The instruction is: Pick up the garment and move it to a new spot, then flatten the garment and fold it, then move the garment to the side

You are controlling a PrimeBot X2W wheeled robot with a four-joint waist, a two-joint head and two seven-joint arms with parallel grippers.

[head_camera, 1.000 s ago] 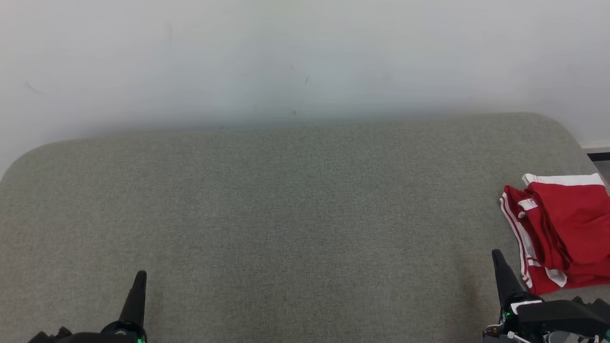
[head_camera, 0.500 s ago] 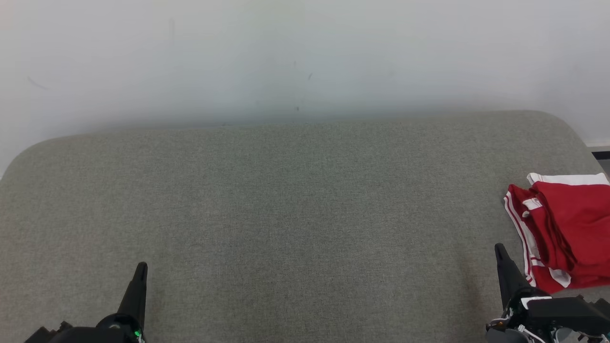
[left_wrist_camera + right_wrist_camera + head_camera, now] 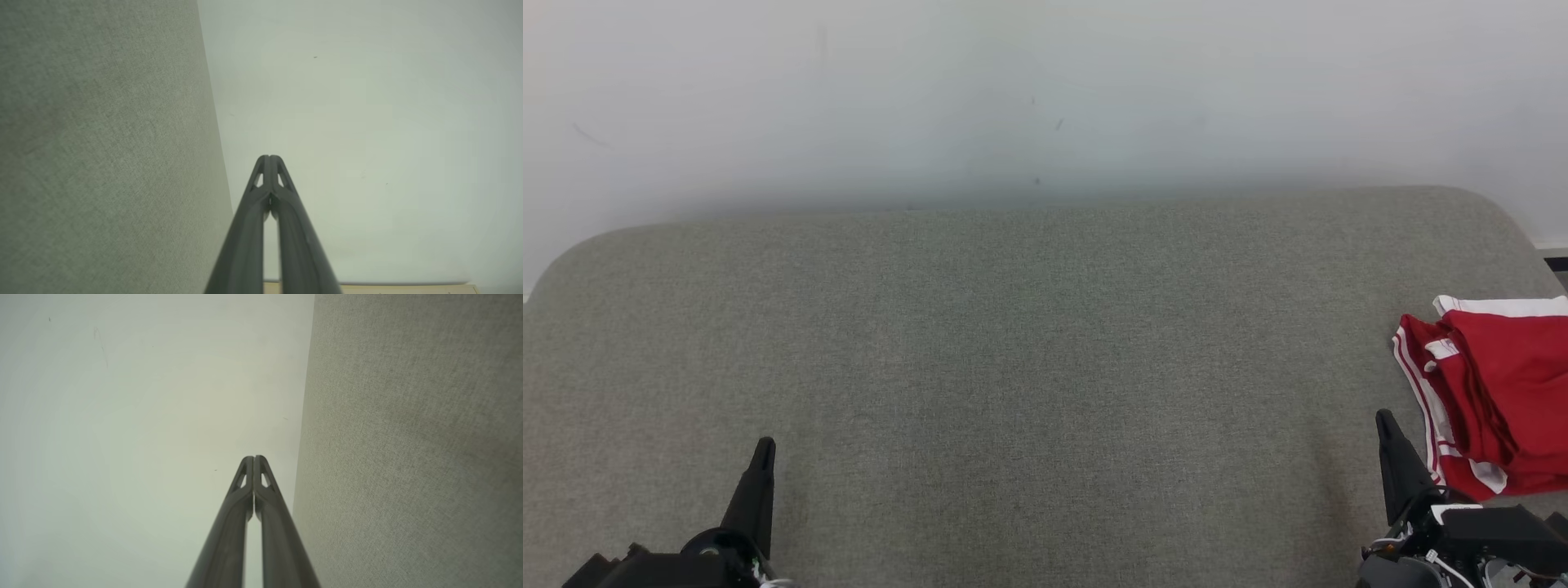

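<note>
Garment (image 3: 1503, 392), red with white stripes, lies folded at the right edge of the grey fabric-covered desk (image 3: 1029, 343). Its right part is cut off by the frame, and its folds are hard to read. Left gripper (image 3: 763, 447) and right gripper (image 3: 1382, 418) are both clenched and empty, near the desk's front edge. The right gripper is just beside the garment; whether they touch is unclear.

Grey desk (image 3: 1013, 367), red garment (image 3: 1507, 384) far right
</note>
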